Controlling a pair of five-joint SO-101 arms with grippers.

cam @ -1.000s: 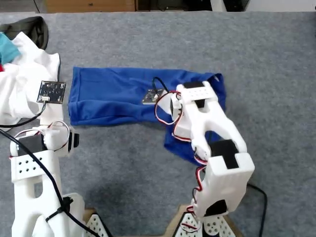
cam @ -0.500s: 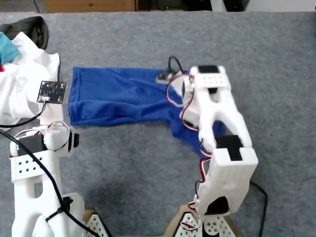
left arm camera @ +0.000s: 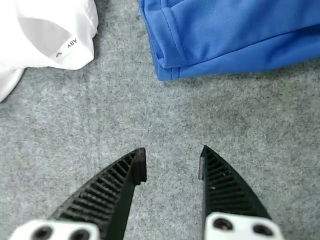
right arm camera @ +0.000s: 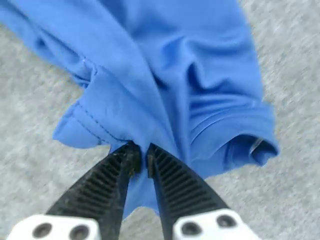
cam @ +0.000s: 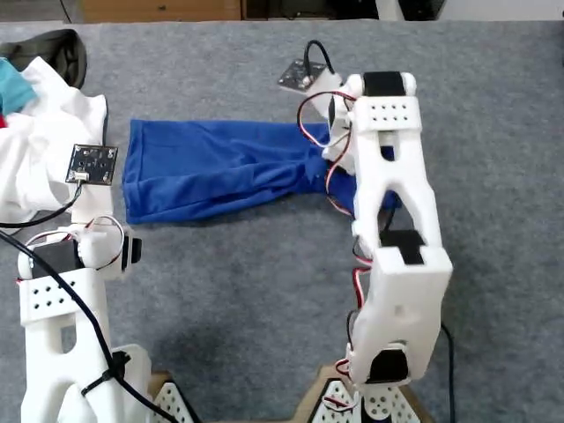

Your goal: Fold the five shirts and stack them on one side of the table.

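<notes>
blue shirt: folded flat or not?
Partly folded, not finished. The blue shirt lies as a long band, but one end is bunched up, pinched in the shut right gripper.

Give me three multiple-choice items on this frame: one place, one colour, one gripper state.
1. In the high view, the white shirt lies at:
A) the picture's left edge
B) the centre
C) the picture's right edge

2. The shirt in the right gripper is:
A) white
B) blue
C) teal

3. The left gripper is:
A) shut on cloth
B) shut, empty
C) open, empty

Key:
1 A, it is bunched at the left edge, apart from the spread shirt.
2 B, the right wrist view shows the blue shirt pinched between the shut fingers.
3 C, its fingers stand apart over bare table.
</notes>
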